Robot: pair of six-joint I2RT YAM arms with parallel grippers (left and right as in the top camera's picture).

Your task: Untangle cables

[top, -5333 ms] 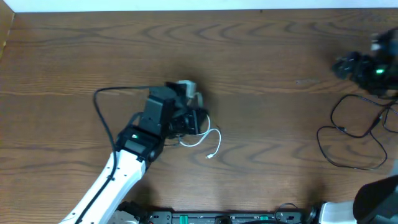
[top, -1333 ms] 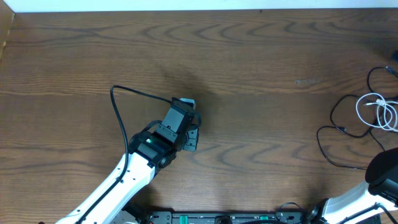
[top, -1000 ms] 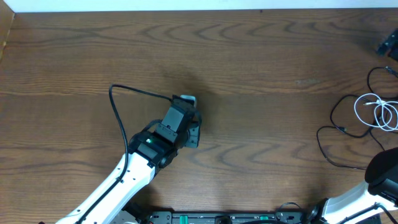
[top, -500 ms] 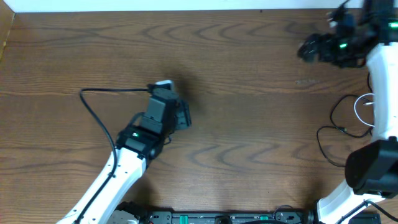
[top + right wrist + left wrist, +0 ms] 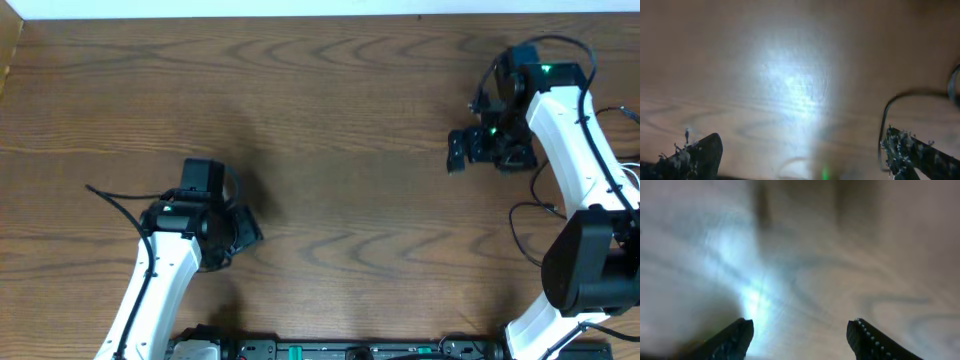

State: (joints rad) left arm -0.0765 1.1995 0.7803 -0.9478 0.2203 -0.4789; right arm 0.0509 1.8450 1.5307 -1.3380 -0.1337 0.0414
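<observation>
Left gripper (image 5: 801, 325): released; the two dark fingers (image 5: 737, 335) stand apart at the bottom of the left wrist view; only bare wood and a pale glare lie between them.
Left gripper, place: low on the left side of the table (image 5: 350, 100) in the overhead view (image 5: 245, 228); it points to the right; well apart from any cord.
Left arm wire (image 5: 110, 195): a thicker black wire that bends out to the left of the arm; it belongs to the robot.
Right gripper (image 5: 801, 136): released and spread wide; the fingertips (image 5: 705, 150) sit in the two lower corners of the right wrist view; nothing is gripped.
Right gripper, place: over the upper right part of the table (image 5: 455, 152); it points to the left.
Black cable (image 5: 516, 235): it lies flat on the wood at the right edge of the table, below the right gripper and beside the right arm; it makes a loose open loop; no finger touches it.
Black cable, right wrist view (image 5: 884, 117): a thin dark curve rises just above the right finger; blurred, so the plug cannot be made out.
White cable: I cannot tell where it lies.
</observation>
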